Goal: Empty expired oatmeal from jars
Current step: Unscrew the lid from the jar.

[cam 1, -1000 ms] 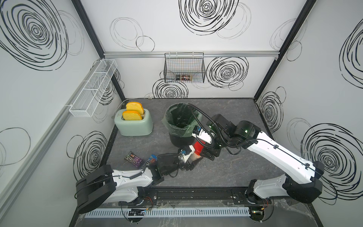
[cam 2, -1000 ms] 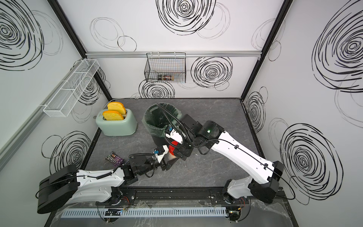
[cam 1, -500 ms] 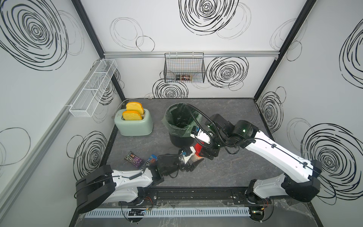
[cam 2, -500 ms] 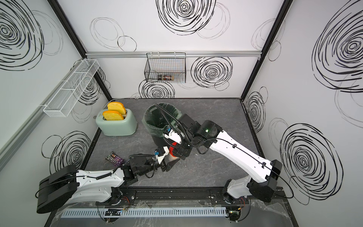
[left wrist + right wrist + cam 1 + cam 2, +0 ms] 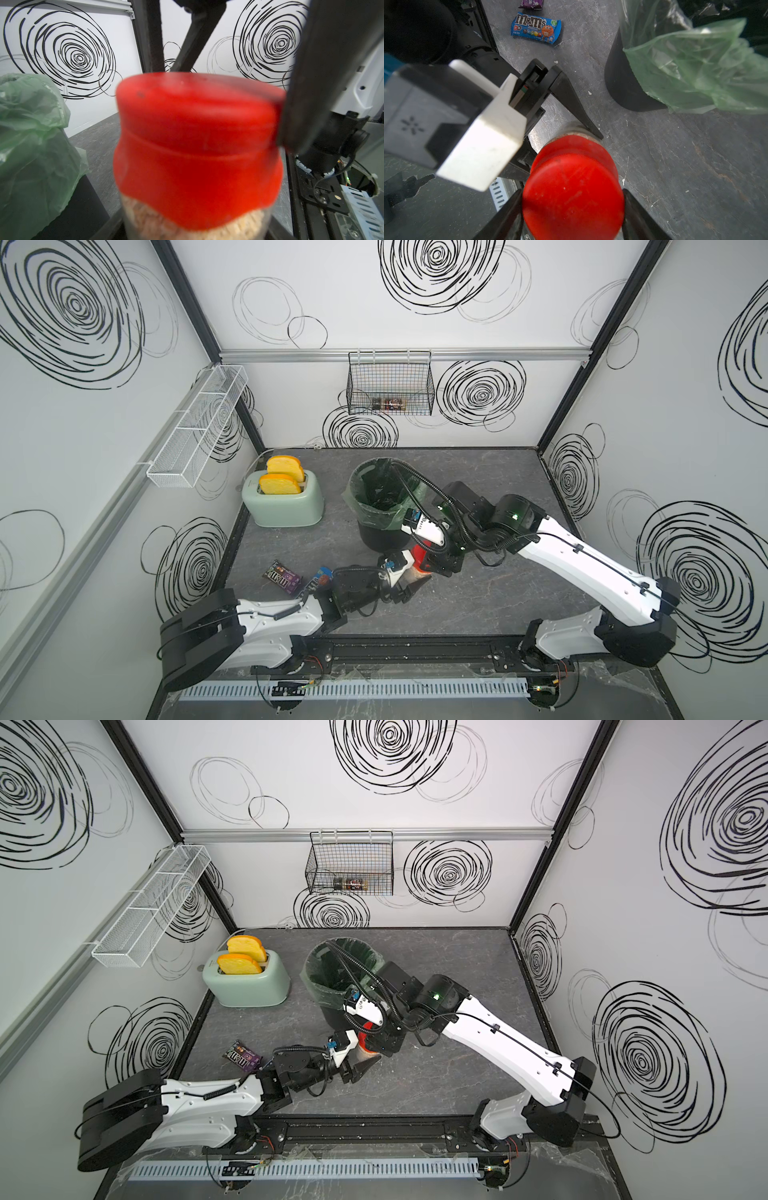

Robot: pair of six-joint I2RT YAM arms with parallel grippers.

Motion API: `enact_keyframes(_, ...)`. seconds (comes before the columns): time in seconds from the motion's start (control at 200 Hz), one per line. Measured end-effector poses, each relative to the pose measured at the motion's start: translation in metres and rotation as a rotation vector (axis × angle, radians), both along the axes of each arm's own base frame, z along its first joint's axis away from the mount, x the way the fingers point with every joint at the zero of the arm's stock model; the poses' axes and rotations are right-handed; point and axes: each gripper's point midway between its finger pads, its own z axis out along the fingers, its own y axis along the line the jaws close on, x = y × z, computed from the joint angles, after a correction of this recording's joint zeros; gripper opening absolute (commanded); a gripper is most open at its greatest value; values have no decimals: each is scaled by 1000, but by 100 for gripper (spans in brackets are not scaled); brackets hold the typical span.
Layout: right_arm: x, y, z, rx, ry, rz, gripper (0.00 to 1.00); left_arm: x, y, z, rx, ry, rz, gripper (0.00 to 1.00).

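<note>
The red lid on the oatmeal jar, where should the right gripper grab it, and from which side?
Grip the red lid around its round side wall, coming straight down from above with a finger on each opposite side. The jar stands upright, its body taken by the left gripper, so the lid faces up; its flat top offers no hold.

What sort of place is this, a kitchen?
Probably a robot test booth dressed as a kitchen: two robot arms on a rail, swirl-marked white walls, a toaster and lined bin on the tabletop.
</note>
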Motion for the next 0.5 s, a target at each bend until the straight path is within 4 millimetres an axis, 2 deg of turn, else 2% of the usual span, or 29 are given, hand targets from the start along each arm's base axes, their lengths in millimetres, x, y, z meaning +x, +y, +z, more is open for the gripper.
enact_keyframes(0.205, 1, 2, -1, 8, -14, 15, 49, 3, 5, 0, 2, 12, -35, 54)
enact_keyframes(0.265, 1, 4, -1, 16, -25, 34, 42, 3, 7, 0, 5, 18, -51, 53)
enact_keyframes(0.37, -2, 2, -3, 24, -34, 79, 35, -1, 8, 0, 12, 29, -89, 54)
enact_keyframes(0.5, -8, -3, -6, 21, -47, 136, 30, -8, 7, -2, 21, 43, -142, 54)
